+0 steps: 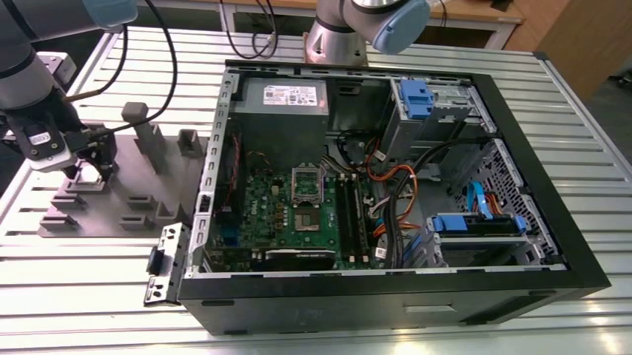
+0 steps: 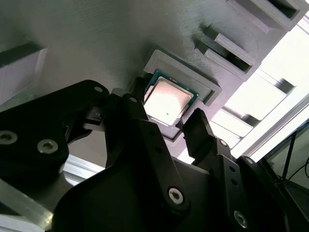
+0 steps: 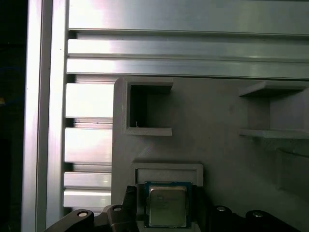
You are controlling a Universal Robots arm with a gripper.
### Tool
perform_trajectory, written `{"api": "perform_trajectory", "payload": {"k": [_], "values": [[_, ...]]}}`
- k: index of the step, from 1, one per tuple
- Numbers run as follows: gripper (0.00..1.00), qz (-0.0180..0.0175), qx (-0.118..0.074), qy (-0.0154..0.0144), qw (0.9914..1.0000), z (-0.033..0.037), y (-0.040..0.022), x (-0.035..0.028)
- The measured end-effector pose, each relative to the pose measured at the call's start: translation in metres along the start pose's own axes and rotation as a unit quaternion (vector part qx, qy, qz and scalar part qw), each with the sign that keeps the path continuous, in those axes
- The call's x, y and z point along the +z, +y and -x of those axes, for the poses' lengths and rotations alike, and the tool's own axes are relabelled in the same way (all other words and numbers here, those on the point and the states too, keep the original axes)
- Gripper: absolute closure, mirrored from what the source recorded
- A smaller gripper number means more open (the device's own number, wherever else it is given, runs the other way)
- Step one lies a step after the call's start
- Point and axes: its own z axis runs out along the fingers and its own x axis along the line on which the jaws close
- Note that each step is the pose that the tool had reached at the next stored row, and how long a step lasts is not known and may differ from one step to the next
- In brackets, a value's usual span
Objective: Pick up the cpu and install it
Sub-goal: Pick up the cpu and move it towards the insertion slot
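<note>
— What is everything standing on?

— A table point(image 1: 69, 303) of bright metal slats with grooves between them. Toward the exterior view's left a grey plastic tray point(image 1: 109, 214) lies on it, with posts and pockets moulded in. The slats show past the tray's edge in both wrist views.

— And the big black box?

— A computer case point(image 1: 395, 303) lying on its side with the panel off, in the middle of the table and just beside the tray. Inside, a green circuit board point(image 1: 281, 214) lies flat with a silver socket point(image 1: 307, 183) near its centre. Bundles of cables point(image 1: 395, 192) and blue brackets point(image 1: 415, 96) are toward the exterior view's right.

— Where is the chip?

— The chip point(image 2: 169, 101) sits flat in a square pocket of the tray, silver top up, well apart from the case.

— And the gripper?

— The gripper point(image 2: 166, 110) is low over that pocket. Its two black fingers point(image 2: 130, 116) are spread apart, one on each side of the chip, and it holds nothing. I cannot tell whether a finger touches the chip's edge.

— Anything of the room?

— At the table's far edge stands the base of another arm point(image 1: 341, 41), and behind it there is brown wooden furniture point(image 1: 567, 37).
</note>
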Motion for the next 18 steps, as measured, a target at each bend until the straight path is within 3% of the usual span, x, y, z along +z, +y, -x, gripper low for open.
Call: {"api": "perform_trajectory", "payload": {"k": [6,7,10,18], "values": [[0.43,0.0,0.0,0.0,1.0,0.0,0.0,0.0],[0.5,0.0,0.0,0.0,1.0,0.0,0.0,0.0],[0.5,0.0001,0.0,-0.0001,1.0,0.0004,0.0,0.0001],[0.5,0.0001,0.0,0.0031,1.0,0.0037,0.0,0.0001]]}}
